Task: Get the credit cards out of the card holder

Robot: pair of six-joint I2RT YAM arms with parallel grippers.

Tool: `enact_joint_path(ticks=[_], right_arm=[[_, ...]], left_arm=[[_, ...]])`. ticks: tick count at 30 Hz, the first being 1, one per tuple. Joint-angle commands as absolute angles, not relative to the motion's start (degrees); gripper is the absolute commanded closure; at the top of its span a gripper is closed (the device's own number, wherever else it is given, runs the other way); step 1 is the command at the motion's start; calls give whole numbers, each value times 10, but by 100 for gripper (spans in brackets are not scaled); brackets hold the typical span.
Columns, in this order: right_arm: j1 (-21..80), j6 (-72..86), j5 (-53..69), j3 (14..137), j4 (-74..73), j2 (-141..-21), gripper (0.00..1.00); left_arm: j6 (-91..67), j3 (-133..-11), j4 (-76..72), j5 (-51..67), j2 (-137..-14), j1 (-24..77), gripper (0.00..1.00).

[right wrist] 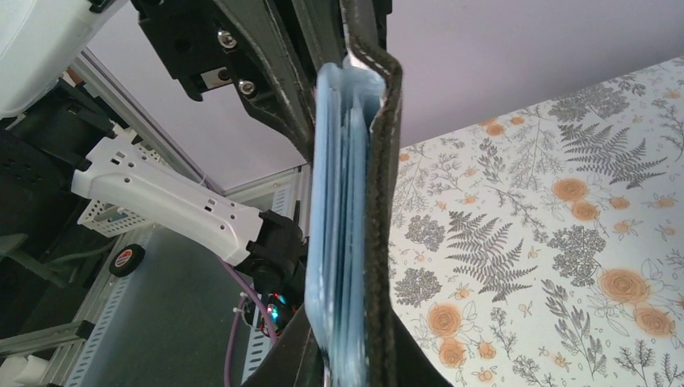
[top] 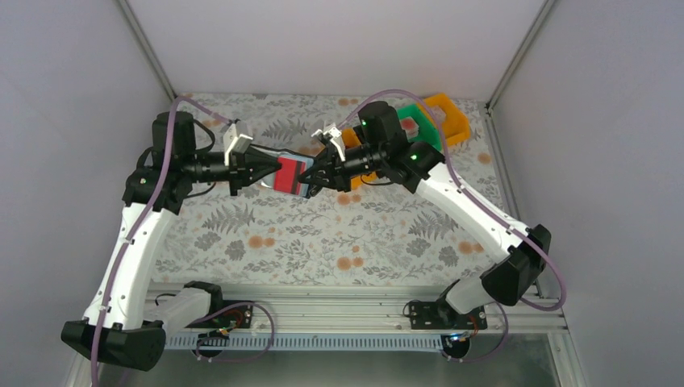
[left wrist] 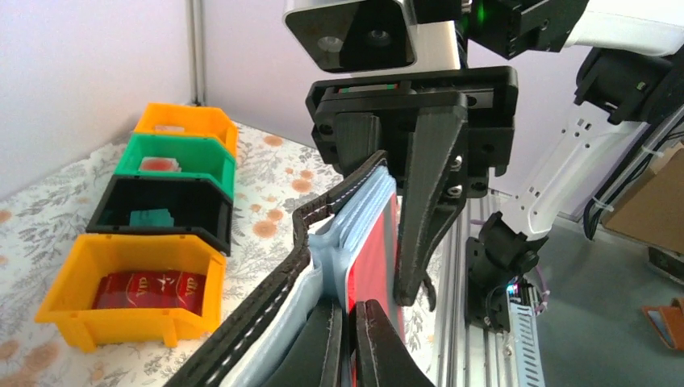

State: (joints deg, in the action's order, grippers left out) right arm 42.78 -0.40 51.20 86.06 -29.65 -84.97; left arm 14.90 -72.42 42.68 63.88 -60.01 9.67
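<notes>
While both arms hold the holder aloft at mid-frame overhead:
- Left gripper, bottom of its wrist view: pinched shut, seemingly on the red card edge.
- Card: seated in holder pocket.
- Right gripper, beyond: clamped on the holder's far end.
- Step: extraction.
- Next: left draws back; right opens briefly.

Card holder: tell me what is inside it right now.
Inside the card holder, pale blue pocket layers show, with what looks like a red card between them. The layers are seen only edge-on, so how many cards they hold stays hidden.
</notes>
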Motion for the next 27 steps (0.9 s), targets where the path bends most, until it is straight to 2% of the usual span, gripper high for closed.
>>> enact_joint_path(ticks=[1,5,9,14,19,24,27], right_arm=[[441,-5,532,895,-239,-863,96],[440,-15,535,884,-249,-855,95],[439,-16,545,856,-239,-842,82],[439,-19,547,827,-224,-817,76],[434,-29,541,806,-233,-798,78],[433,-27,556,801,-234,-794,95],[433,-27,552,803,-234,-790,96]], left_arm=[[176,-729,457,704,-596,114,98],[180,-735,474,720,-595,109,98],[177,-747,480,732,-599,98,98],[178,-754,484,737,-604,75,98],[201,-764,507,747,-604,54,98],[202,-755,505,746,-603,52,98],[205,-753,504,737,-600,52,98]])
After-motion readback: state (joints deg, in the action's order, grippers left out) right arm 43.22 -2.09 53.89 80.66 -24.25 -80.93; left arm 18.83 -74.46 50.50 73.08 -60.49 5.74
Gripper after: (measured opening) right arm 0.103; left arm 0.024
